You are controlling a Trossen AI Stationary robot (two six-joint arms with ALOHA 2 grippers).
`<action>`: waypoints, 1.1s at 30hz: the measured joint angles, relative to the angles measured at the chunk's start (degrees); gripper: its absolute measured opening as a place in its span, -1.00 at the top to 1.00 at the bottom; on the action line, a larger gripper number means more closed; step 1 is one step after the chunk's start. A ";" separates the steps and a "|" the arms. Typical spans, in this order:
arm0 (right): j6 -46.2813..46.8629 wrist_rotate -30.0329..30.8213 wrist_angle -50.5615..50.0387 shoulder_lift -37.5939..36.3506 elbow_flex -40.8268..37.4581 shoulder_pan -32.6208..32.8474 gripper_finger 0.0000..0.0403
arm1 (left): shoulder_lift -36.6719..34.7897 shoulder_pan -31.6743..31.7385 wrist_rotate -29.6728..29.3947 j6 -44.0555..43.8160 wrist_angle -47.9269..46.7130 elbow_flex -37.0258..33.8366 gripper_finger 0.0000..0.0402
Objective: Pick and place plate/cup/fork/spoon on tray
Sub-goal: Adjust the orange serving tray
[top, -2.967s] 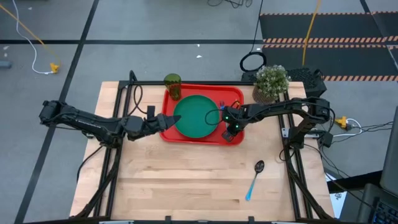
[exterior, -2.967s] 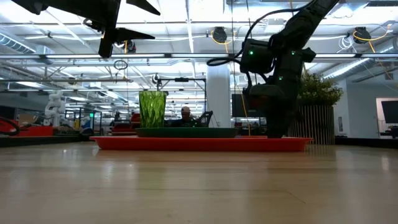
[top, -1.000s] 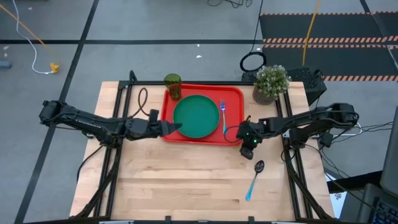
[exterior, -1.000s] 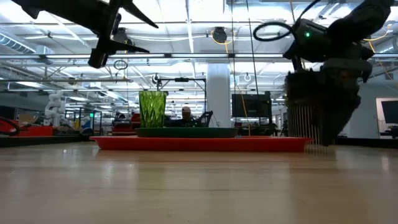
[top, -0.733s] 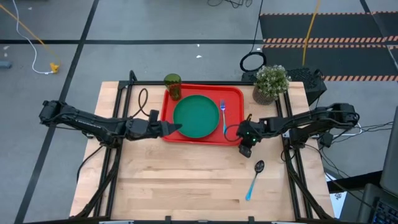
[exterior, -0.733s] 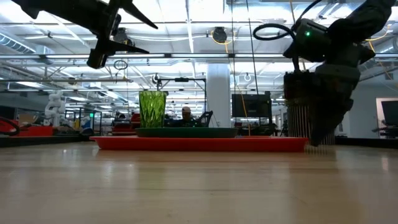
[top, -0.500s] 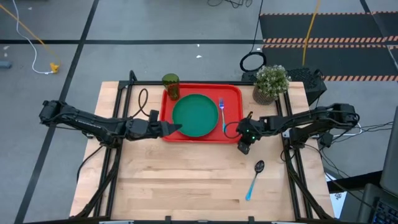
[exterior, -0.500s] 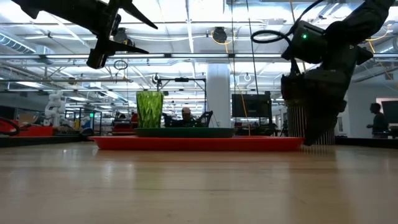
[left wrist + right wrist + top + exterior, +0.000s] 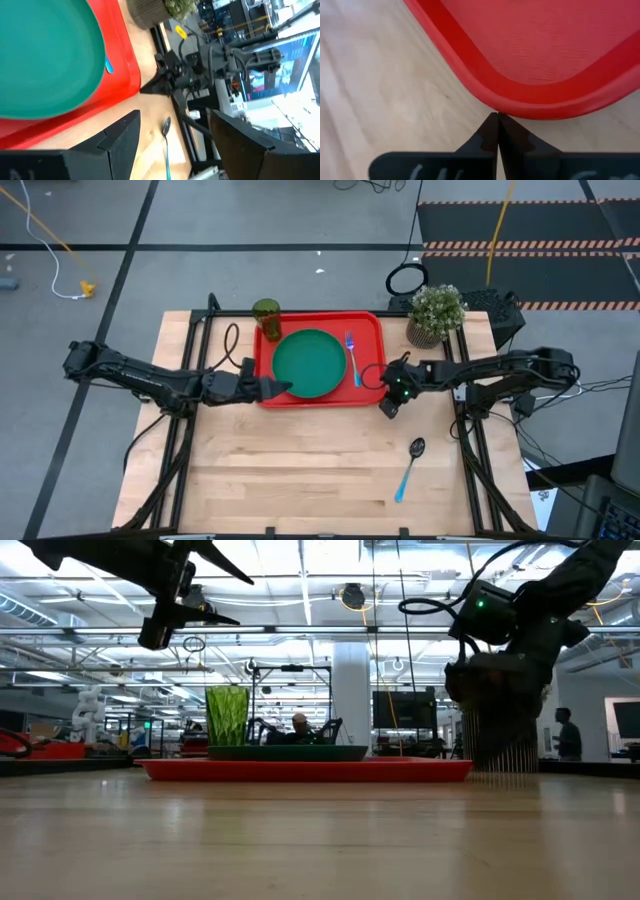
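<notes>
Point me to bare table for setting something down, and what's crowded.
Free: the broad wood in front of the tray, left of the spoon. Crowded: the tray itself, holding plate, cup and fork. The right tool sits shut at its front right corner, the left tool over its left edge.

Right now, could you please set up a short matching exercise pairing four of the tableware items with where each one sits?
Things:
1. plate
2. cup
3. fork
4. spoon

Places:
A. on the bare table, off the tray
B. at the tray's far-left corner
C. in the middle of the tray
D. on the tray, right of the plate

Pairs: 1-C, 2-B, 3-D, 4-A
</notes>
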 joint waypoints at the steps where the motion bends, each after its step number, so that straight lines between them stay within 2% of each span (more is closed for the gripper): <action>1: 0.73 -0.94 0.16 -0.41 0.00 -0.04 1.00 | 0.00 -0.35 0.43 -0.02 0.02 0.00 -0.20; 6: 6.71 -4.18 -0.61 -3.60 0.62 -0.04 1.00 | 0.00 -3.59 3.04 -0.66 -0.39 0.00 -0.20; 10: 10.60 -2.86 -0.94 -5.48 4.49 -0.13 1.00 | 0.00 -7.23 5.71 -3.31 -6.11 0.00 -0.20; 15: 9.50 2.10 -1.18 -4.48 11.32 -0.87 1.00 | 0.00 -11.74 10.02 -6.00 -17.79 0.00 -0.20; 19: 5.42 2.58 -4.41 -2.39 15.22 -2.74 1.00 | 0.02 -14.17 11.27 -3.95 -25.62 0.00 -0.17; 23: 3.67 2.49 -5.71 -0.04 17.29 -4.83 1.00 | 0.66 -14.50 11.11 -0.10 -32.53 0.00 0.01; 27: 3.52 2.47 -5.42 2.14 18.89 -6.50 1.00 | 2.55 -12.80 7.68 1.87 -38.91 0.00 0.24; 33: 4.99 2.49 -3.59 3.35 19.85 -7.98 1.00 | 6.65 -10.12 7.70 11.75 -37.14 -0.02 0.59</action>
